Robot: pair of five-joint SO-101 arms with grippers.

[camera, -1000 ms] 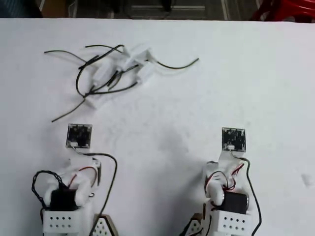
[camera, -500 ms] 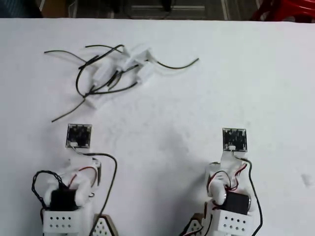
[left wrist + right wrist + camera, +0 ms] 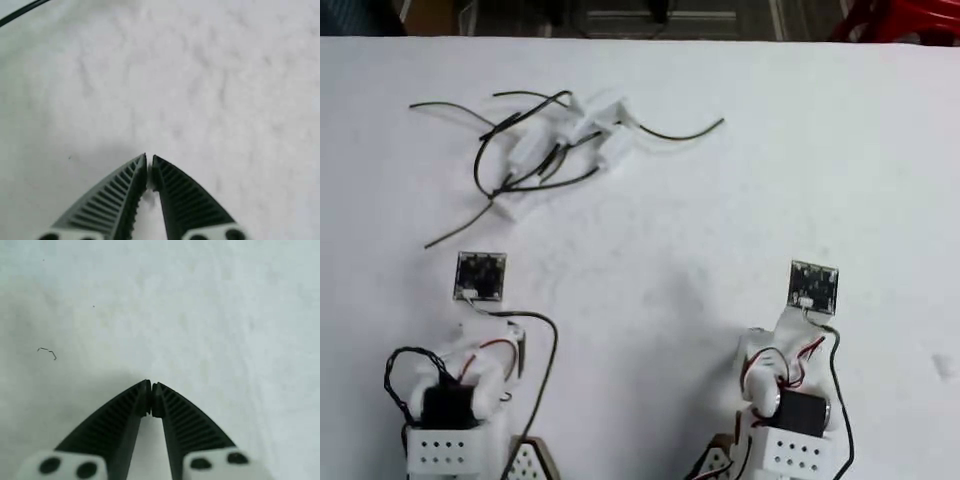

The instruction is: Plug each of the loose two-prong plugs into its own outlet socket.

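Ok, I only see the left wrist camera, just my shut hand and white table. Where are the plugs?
Observer: The plugs lie tangled together with their dark wires at the far side of the table, ahead of the left arm.
Operator: Is the other hand holding one?
Observer: No. The right hand is shut on nothing, above bare table.
Operator: Which arm is closer to them?
Observer: The left arm. The plugs lie on its side of the table, and the right arm sits farther off.
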